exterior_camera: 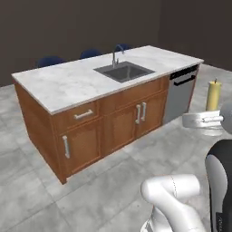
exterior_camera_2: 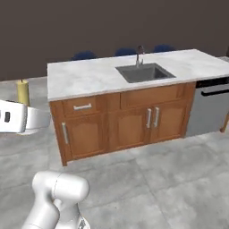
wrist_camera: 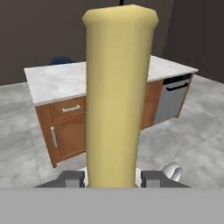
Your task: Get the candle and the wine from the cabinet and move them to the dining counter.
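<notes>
Jaws: part-closed on the candle's lower end, one fingertip (wrist_camera: 70,178) at each side.
Gripper (wrist_camera: 111,179): holds the candle (wrist_camera: 117,96) upright in the air above the grey floor (exterior_camera: 41,190).
Dining counter (exterior_camera: 68,84): ahead, well apart from the candle; sink (exterior_camera: 124,71) and faucet (exterior_camera: 114,55) set in its marble top.
Stools (exterior_camera: 50,60): navy, behind the counter.

No text, label, brand, number or sign can be read in any of the views. The candle (wrist_camera: 118,96), the marble top of the dining counter (exterior_camera: 68,84), its wooden drawer and door fronts and the grey appliance panel (exterior_camera: 179,93) at its end all have plain, unmarked surfaces.
</notes>
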{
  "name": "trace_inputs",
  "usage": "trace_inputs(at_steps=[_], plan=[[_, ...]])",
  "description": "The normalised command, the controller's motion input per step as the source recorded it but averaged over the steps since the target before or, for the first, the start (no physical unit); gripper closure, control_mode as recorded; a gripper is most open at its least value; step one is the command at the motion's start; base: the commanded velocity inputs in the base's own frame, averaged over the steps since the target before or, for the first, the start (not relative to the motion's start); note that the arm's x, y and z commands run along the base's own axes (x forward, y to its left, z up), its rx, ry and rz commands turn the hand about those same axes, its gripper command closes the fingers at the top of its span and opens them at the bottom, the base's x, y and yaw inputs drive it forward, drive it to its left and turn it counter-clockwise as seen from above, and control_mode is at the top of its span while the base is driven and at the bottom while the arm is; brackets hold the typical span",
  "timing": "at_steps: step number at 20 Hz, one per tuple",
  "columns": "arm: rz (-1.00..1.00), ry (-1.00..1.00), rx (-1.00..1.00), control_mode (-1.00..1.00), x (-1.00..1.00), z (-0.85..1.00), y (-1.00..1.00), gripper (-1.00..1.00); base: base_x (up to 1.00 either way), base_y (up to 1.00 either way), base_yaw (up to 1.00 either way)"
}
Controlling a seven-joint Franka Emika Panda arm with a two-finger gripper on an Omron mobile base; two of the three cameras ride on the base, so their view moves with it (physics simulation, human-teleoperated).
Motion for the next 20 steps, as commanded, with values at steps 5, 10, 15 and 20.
trace_inputs(at_steps=[5,10,15,20], plan=[[0.00,0.00,0.00,1.00,0.00,0.00,0.00,1.00,0.06,0.02,0.98],[0.00,0.00,0.00,1.00,0.00,0.00,0.00,1.00,0.62,0.78,0.19],[0.00,0.00,0.00,1.00,0.00,0.00,0.00,1.00,1.00,1.00,-0.16],[0.00,0.00,0.00,1.00,0.00,0.00,0.00,1.00,1.00,1.00,-0.20]])
